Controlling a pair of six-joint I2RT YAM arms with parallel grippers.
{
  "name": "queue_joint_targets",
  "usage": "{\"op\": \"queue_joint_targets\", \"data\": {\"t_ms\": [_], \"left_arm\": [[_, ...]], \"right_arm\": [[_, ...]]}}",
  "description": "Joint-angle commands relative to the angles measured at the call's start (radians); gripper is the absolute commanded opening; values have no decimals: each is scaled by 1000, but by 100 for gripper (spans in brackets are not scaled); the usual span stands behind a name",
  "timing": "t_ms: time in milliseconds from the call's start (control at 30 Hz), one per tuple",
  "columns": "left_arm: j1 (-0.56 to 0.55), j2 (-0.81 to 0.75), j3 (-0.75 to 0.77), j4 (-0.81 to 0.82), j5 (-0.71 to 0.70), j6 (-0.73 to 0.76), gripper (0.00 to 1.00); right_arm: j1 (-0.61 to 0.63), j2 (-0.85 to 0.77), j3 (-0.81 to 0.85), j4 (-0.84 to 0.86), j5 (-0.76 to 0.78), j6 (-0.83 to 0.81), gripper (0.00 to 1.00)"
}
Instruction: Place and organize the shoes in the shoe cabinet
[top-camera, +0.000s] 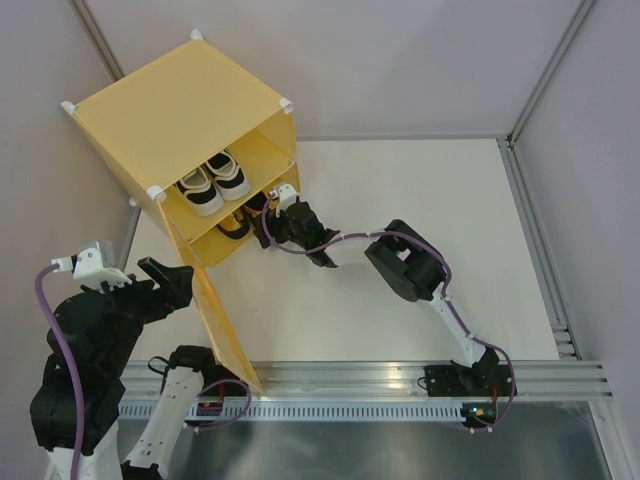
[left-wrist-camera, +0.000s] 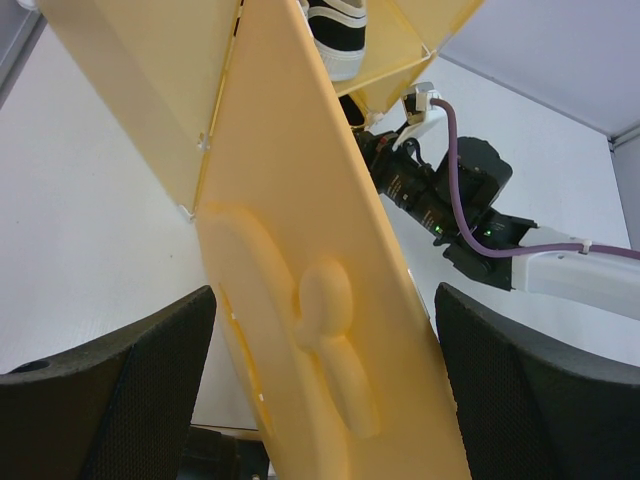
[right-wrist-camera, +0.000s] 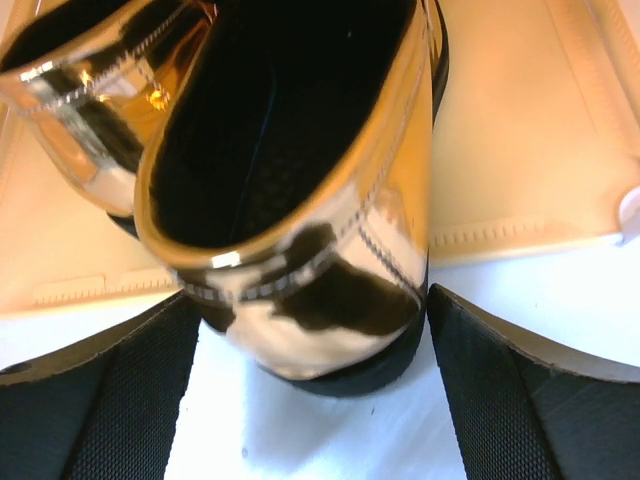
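The yellow shoe cabinet (top-camera: 170, 110) stands at the back left with its door (top-camera: 225, 330) swung open toward the near edge. Two white-and-black sneakers (top-camera: 213, 182) sit side by side on its upper shelf. Two gold slip-ons (right-wrist-camera: 300, 180) lie heel-out at the mouth of the lower compartment, the second (right-wrist-camera: 90, 90) to the left. My right gripper (right-wrist-camera: 312, 300) is open around the heel of the nearer gold shoe, at the lower opening (top-camera: 268, 222). My left gripper (left-wrist-camera: 325, 292) is open beside the embossed door (left-wrist-camera: 310, 200), near its top edge (top-camera: 170, 280).
The white table (top-camera: 420, 200) stretches right of the cabinet. A metal rail (top-camera: 400, 375) runs along the near edge, and frame bars (top-camera: 530, 210) line the right side. Grey walls close in at the left and the back. The right arm (left-wrist-camera: 480, 210) reaches across toward the cabinet.
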Motion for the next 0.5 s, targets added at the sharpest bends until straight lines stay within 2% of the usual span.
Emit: {"op": "queue_joint_targets", "data": {"t_ms": [0, 100, 200, 333, 467], "left_arm": [[0, -8, 5, -65, -28, 42, 92], [0, -9, 7, -65, -28, 42, 92], [0, -11, 5, -64, -29, 42, 92], [0, -11, 1, -65, -26, 39, 92], [0, -11, 8, -68, -29, 40, 92]], "right_arm": [[7, -75, -36, 58, -40, 9, 96], [7, -97, -68, 64, -14, 5, 94], [7, -111, -100, 85, -5, -2, 85], [6, -99, -88, 76, -3, -15, 59], [4, -77, -40, 38, -11, -34, 50]]}}
